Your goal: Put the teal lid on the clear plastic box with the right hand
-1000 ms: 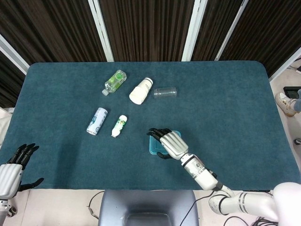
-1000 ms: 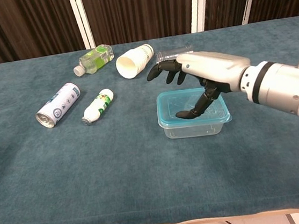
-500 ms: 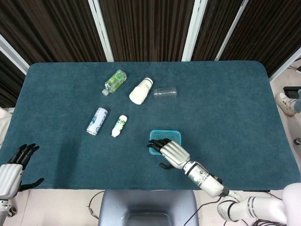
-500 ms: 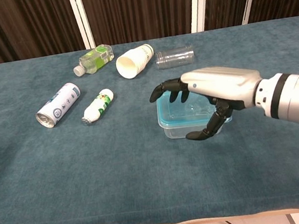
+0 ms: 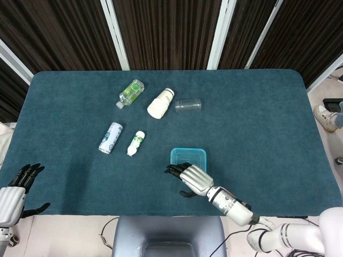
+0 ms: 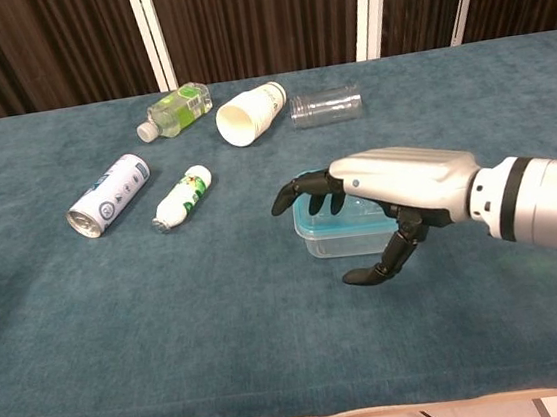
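Moved: my right hand has drawn back toward me off the box; a second ago my fingers hung over the lid, now the hand sits at the near edge, mostly clear of it.
Right hand: fingers spread and gently curved, thumb hanging down apart from them, nothing in the grasp. In the chest view it floats above the cloth in front of the box, fingertips over the near left corner.
Left hand: at the table's near left corner, off to the side, fingers apart, holding nothing.
Lid: teal, lying flat on top of the box, covering it edge to edge in the head view.
Box: clear plastic, standing on the table near the front middle, partly hidden behind my right hand in the chest view.
Green bottle: lying on its side toward the far left.
White cup: tipped over, just right of the green bottle.
Clear cup: on its side, beside the white cup.
Can: lying down, left of the middle.
Small white bottle: lying just right of the can, well apart from the box.
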Controlling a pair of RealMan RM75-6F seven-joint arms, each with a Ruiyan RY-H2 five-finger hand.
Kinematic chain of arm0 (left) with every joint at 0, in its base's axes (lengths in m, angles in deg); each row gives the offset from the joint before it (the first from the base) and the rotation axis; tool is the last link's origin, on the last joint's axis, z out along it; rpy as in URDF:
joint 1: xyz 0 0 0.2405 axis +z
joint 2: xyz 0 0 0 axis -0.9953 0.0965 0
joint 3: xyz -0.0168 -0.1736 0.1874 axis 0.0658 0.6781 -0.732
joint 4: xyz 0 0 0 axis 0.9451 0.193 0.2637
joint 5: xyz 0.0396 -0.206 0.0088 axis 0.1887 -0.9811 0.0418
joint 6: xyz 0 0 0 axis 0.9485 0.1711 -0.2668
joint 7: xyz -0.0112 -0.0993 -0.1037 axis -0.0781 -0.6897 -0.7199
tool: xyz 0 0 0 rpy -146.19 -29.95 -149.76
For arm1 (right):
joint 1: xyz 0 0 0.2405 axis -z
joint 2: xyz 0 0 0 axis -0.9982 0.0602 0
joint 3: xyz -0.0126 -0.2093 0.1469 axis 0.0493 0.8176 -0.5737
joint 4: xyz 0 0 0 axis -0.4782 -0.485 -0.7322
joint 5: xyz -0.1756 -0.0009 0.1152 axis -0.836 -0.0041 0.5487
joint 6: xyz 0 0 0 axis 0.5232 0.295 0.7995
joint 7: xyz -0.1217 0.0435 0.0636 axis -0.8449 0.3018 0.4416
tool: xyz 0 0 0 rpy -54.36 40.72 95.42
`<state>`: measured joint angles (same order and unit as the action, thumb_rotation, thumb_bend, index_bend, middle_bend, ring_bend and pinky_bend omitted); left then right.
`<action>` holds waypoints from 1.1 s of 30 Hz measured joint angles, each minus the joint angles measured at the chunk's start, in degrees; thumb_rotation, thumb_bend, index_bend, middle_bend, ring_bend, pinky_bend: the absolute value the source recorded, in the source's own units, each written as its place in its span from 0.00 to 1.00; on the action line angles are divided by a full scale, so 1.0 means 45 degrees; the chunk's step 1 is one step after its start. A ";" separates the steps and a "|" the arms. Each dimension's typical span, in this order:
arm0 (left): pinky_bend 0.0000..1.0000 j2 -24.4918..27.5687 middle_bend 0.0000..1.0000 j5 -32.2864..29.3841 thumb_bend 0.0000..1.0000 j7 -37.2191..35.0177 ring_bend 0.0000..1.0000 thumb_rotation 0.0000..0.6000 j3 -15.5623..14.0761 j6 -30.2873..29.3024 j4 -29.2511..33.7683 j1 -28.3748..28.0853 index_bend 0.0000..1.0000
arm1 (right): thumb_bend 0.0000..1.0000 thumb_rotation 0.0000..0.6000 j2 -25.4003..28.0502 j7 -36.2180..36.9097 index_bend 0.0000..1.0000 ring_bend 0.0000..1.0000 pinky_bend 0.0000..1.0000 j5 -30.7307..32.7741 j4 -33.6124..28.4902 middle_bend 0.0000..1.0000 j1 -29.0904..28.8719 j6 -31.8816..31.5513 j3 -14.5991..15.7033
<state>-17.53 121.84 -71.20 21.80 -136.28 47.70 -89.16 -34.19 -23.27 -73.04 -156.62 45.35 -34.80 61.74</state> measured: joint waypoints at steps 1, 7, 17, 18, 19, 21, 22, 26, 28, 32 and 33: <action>0.32 0.0000 0.10 -0.0008 0.37 0.0004 0.06 1.00 -0.0001 0.0004 0.0005 0.0002 0.15 | 0.42 1.00 0.0005 0.0028 0.30 0.27 0.38 -0.0037 0.0009 0.26 -0.0002 0.0006 0.0016; 0.32 0.0009 0.10 -0.0002 0.37 0.0022 0.06 1.00 -0.0010 0.0015 0.0030 0.0004 0.14 | 0.42 1.00 -0.0041 0.0148 0.30 0.27 0.38 -0.0090 0.0112 0.26 -0.0025 0.0083 0.0038; 0.32 0.0043 0.10 0.0014 0.37 -0.0113 0.06 1.00 -0.0012 -0.0043 0.0012 0.0033 0.14 | 0.42 1.00 -0.0396 0.0068 0.30 0.27 0.38 -0.0012 0.0560 0.26 -0.0082 0.0318 0.0057; 0.32 0.0047 0.10 0.0016 0.37 -0.0122 0.06 1.00 -0.0013 -0.0046 0.0010 0.0035 0.14 | 0.42 1.00 -0.0411 0.0055 0.30 0.27 0.38 -0.0012 0.0578 0.26 -0.0083 0.0323 0.0061; 0.32 0.0049 0.10 0.0018 0.37 -0.0132 0.06 1.00 -0.0013 -0.0049 0.0009 0.0037 0.14 | 0.42 1.00 -0.0431 0.0038 0.30 0.27 0.38 -0.0012 0.0607 0.26 -0.0083 0.0329 0.0066; 0.32 0.0057 0.10 0.0038 0.37 -0.0166 0.06 1.00 -0.0018 -0.0069 0.0008 0.0044 0.15 | 0.42 1.00 -0.0482 0.0003 0.30 0.27 0.38 -0.0017 0.0677 0.26 -0.0083 0.0343 0.0078; 0.32 0.0059 0.10 0.0040 0.37 -0.0174 0.06 1.00 -0.0019 -0.0074 0.0004 0.0047 0.15 | 0.42 1.00 -0.0498 -0.0006 0.30 0.27 0.38 -0.0019 0.0702 0.26 -0.0081 0.0347 0.0084; 0.32 0.0063 0.10 0.0043 0.37 -0.0185 0.06 1.00 -0.0018 -0.0080 0.0001 0.0050 0.15 | 0.42 1.00 -0.0517 -0.0018 0.30 0.27 0.38 -0.0024 0.0735 0.26 -0.0077 0.0355 0.0093; 0.32 0.0065 0.10 0.0033 0.37 -0.0192 0.06 1.00 -0.0016 -0.0077 -0.0002 0.0051 0.15 | 0.42 1.00 -0.0527 -0.0013 0.30 0.27 0.38 -0.0025 0.0757 0.26 -0.0071 0.0359 0.0103; 0.32 0.0074 0.10 0.0038 0.37 -0.0187 0.06 1.00 -0.0019 -0.0072 -0.0003 0.0051 0.15 | 0.42 1.00 -0.0578 0.0092 0.30 0.27 0.38 0.0008 0.0933 0.26 -0.0041 0.0377 0.0119; 0.32 0.0072 0.10 0.0035 0.37 -0.0191 0.06 1.00 -0.0017 -0.0073 -0.0005 0.0052 0.15 | 0.42 1.00 -0.0593 0.0120 0.30 0.27 0.38 0.0004 0.0975 0.26 -0.0037 0.0380 0.0123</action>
<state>-17.20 122.00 -72.06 21.72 -136.61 47.68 -88.93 -36.86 -22.73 -73.02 -152.23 45.19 -33.09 62.29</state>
